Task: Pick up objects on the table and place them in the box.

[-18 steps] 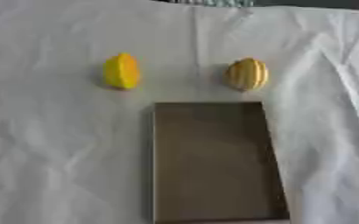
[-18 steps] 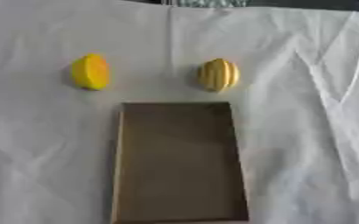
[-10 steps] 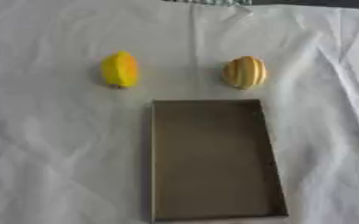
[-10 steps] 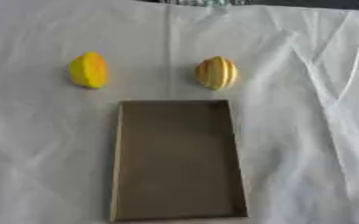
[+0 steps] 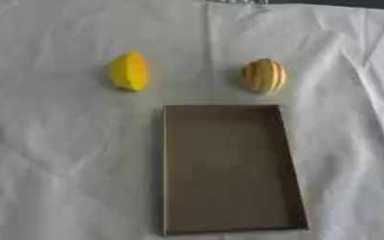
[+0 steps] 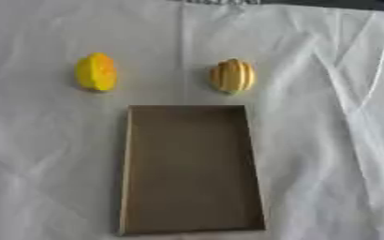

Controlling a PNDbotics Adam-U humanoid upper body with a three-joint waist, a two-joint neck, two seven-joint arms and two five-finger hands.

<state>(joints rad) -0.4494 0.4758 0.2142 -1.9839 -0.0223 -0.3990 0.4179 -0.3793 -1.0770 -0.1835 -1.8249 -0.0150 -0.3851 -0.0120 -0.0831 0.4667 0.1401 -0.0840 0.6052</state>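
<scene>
A yellow, lemon-like fruit [image 5: 129, 71] lies on the white cloth at the upper left. To its right rests a tan croissant with pale stripes [image 5: 263, 75]. Below and between them stands a shallow brown box [image 5: 287, 140], long side running toward me, with nothing inside it. Neither of my hands shows in either view.
A wrinkled white cloth [image 5: 56, 164] covers the whole table. A dark strip [image 5: 343, 3] runs along the far edge at the upper right.
The whole picture has slid slightly upward, so the camera has tilted. The fruit, the croissant and the box keep their places relative to each other.
</scene>
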